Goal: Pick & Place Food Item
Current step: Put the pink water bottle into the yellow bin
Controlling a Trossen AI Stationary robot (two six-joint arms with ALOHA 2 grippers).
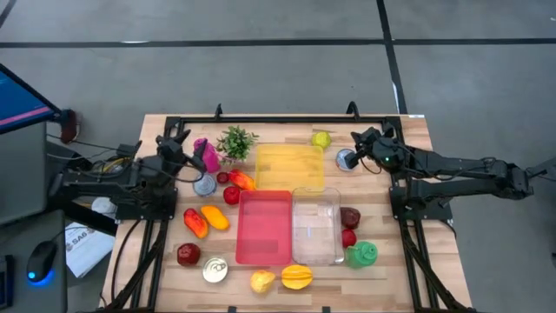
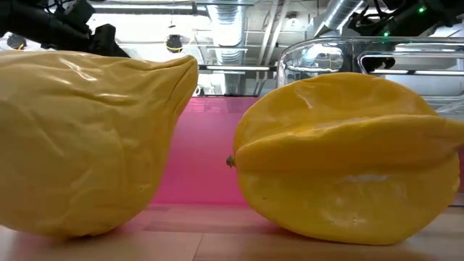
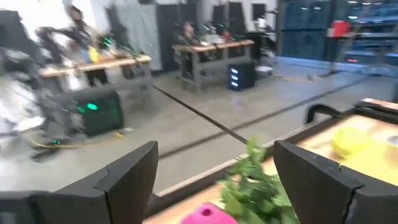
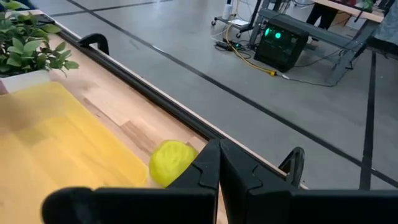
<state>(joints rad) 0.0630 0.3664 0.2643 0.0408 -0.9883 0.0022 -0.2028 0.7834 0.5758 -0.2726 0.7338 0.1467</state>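
**Table (image 1: 408,130), front edge to far edge; all places given from the pink tray (image 1: 263,228).**

1. Yellow pear-shaped fruit (image 2: 87,138) and yellow starfruit (image 2: 348,167): just in front of the pink tray, side by side and a little apart.
2. Silver can (image 1: 215,270) and dark red apple (image 1: 188,254): off the tray's front left corner.
3. Green item (image 1: 362,254): right of the tray, beyond the clear tray (image 1: 326,198) that sits just beside it.
4. Red pepper (image 1: 195,223) and orange piece (image 1: 215,217): left of the tray.
5. Yellow tray (image 1: 289,167): directly behind the pink tray.
6. Magenta food item (image 1: 207,155): behind and left of the pink tray, just beside the potted plant (image 1: 234,141). Judged to be the piece now sought.
7. Left gripper (image 1: 184,153): behind and left of the pink tray, just beside the magenta item. Jaws stand wide apart with nothing between them, and the item shows low between them in the left wrist view.
8. Right gripper (image 1: 363,142): behind and right of the pink tray, near a yellow-green fruit (image 1: 321,139). Jaws pressed together on nothing; waiting.

**Handling note (judgement).** The step is the approach to the magenta item.
- Bring the jaws down squarely over its body before closing.
- Keep them clear of the plant's leaves, which crowd the far side.
- Close on the widest part, because the shape looks uneven and may slip.
- Lift straight up before crossing to a tray, since the red pieces (image 1: 233,188) lie on the way.
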